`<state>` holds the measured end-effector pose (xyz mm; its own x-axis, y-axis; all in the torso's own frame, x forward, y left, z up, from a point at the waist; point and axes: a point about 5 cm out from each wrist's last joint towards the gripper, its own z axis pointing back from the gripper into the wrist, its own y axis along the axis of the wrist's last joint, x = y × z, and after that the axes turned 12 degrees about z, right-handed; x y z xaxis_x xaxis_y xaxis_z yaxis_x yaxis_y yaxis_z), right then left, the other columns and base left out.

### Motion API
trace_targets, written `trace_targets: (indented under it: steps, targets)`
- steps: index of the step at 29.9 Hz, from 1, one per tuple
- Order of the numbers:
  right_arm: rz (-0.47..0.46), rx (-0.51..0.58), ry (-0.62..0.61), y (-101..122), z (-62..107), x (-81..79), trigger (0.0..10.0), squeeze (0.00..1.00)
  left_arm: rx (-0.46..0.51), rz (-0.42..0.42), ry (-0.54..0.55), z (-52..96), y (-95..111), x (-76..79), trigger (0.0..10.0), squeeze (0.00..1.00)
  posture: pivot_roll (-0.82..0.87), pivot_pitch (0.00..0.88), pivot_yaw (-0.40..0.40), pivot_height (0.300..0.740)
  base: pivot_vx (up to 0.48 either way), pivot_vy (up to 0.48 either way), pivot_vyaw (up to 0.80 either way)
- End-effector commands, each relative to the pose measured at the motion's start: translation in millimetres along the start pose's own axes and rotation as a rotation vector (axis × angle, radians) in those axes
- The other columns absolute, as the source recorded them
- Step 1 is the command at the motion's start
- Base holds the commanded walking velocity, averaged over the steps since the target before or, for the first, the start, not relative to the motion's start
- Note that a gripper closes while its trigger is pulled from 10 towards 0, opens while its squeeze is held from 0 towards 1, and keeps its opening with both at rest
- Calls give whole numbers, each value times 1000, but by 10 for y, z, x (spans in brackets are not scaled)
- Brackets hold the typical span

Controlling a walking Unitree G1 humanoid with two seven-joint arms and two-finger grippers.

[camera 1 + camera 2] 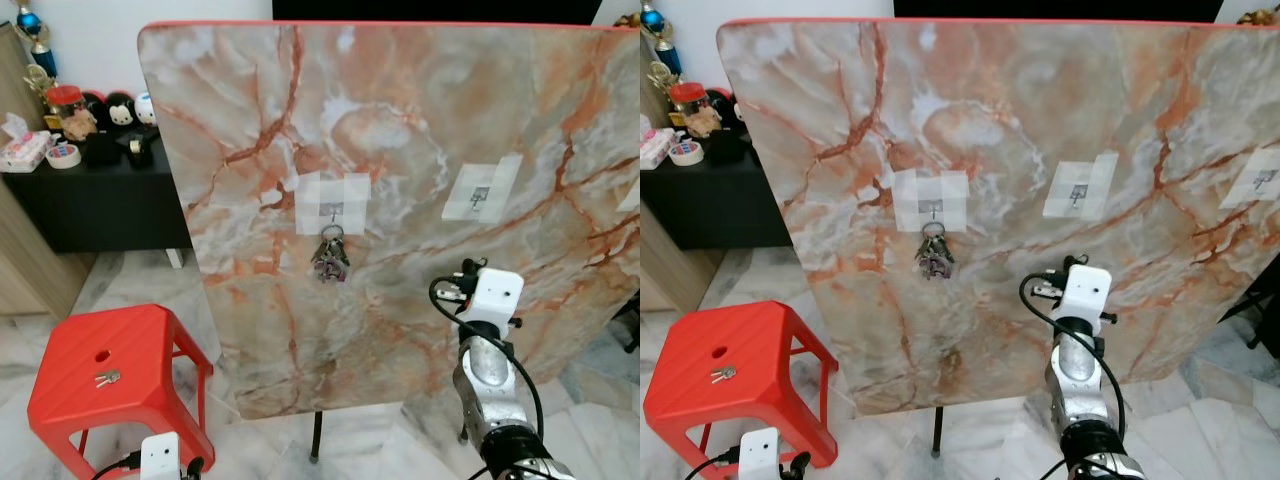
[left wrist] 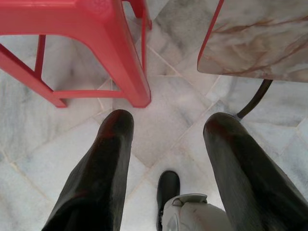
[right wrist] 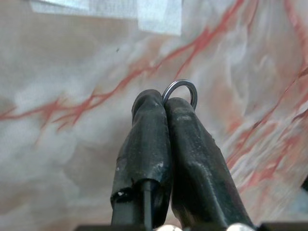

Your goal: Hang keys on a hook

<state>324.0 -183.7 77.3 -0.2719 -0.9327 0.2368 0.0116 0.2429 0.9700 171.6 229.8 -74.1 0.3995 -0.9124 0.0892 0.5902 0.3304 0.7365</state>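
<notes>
The right gripper (image 3: 166,103) pinches a key ring (image 3: 181,90), which pokes past its fingertips toward the marble board (image 3: 72,120). The left gripper (image 2: 166,130) hangs spread wide over the floor.

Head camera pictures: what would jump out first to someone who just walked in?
A big marbled board stands upright, with a key bunch hanging on its left taped hook. The right tool, raised before the board, pinches a key ring. A red stool at lower left carries small keys.
</notes>
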Motion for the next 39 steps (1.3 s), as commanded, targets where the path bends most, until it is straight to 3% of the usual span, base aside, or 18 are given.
trace_targets:
  steps: [1, 10, 21, 39]
  targets:
    - [30, 82, -3, 164, -66, -1, 10000, 0, -18, -7, 2, 7, -30, -10, 10000, 0, -16, 0, -56, 740, 0, 0, 0]
    - [204, 233, -26, 440, -138, -13, 10000, 0, -18, -7, 2, 6, -32, 4, 10000, 0, -18, 0, -57, 740, 0, 0, 0]
    - [242, 254, -48, 492, -165, -5, 10000, 0, -16, -5, 2, 3, -27, 12, 10000, 0, -15, 0, -58, 740, 0, 0, 0]
    - [265, 202, 7, 475, -217, -64, 10000, 0, -16, -11, 0, 0, -21, 16, 10000, 0, -17, 0, -54, 740, 0, 0, 0]
